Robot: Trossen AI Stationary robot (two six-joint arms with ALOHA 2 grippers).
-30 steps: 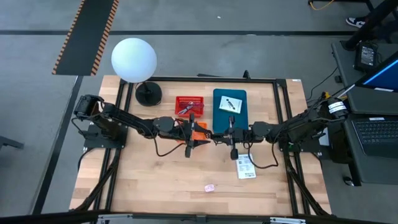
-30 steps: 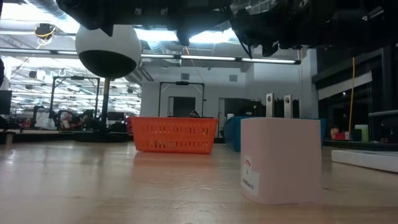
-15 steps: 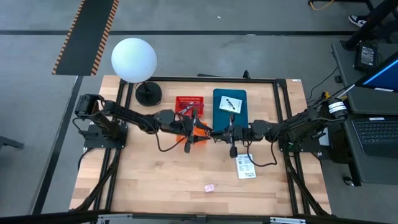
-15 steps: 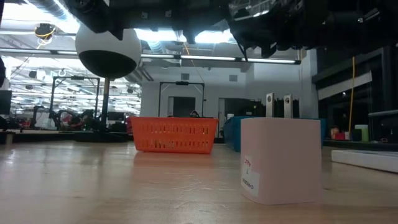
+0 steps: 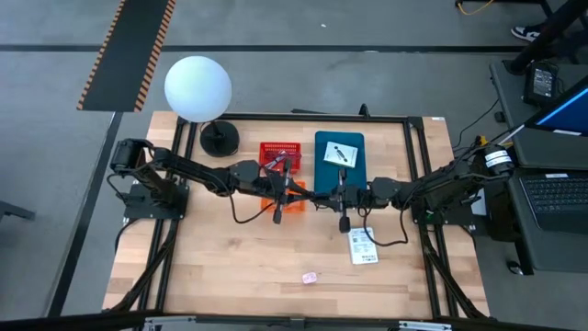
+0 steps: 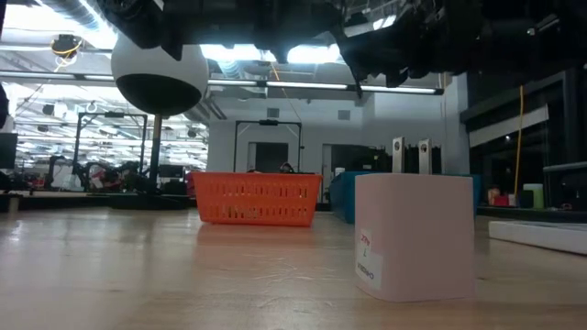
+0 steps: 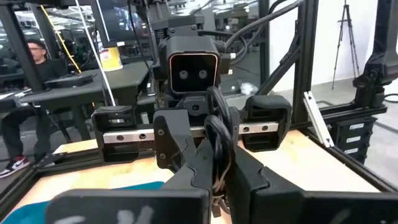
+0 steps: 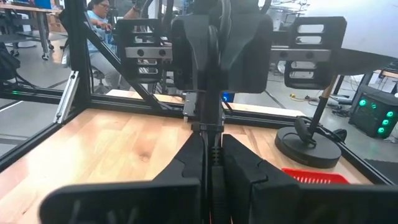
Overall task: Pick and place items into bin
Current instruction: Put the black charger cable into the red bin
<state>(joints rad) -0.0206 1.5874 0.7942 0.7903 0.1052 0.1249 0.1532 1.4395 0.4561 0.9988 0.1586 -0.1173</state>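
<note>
Wrist views only: left gripper (image 7: 214, 163) and right gripper (image 8: 212, 163) both pinch one thin black cord (image 7: 217, 134) mid-table; high view hides it.

Both arms are dark, near black, built of blocky links joined by rounded housings, each on a black base. The left arm (image 5: 197, 176) passes over an orange basket near its wrist; a thin black cable loops below it. The right arm (image 5: 432, 188) ends at a white collar with a dark band (near its base), and a black cable hangs in a loop beneath it. Seen from the left wrist camera, the right gripper (image 7: 214, 163) has a boxy black head with a two-lens camera in a pale frame, a silver rail across it flanked by dark rectangular blocks, and small screws.
</note>
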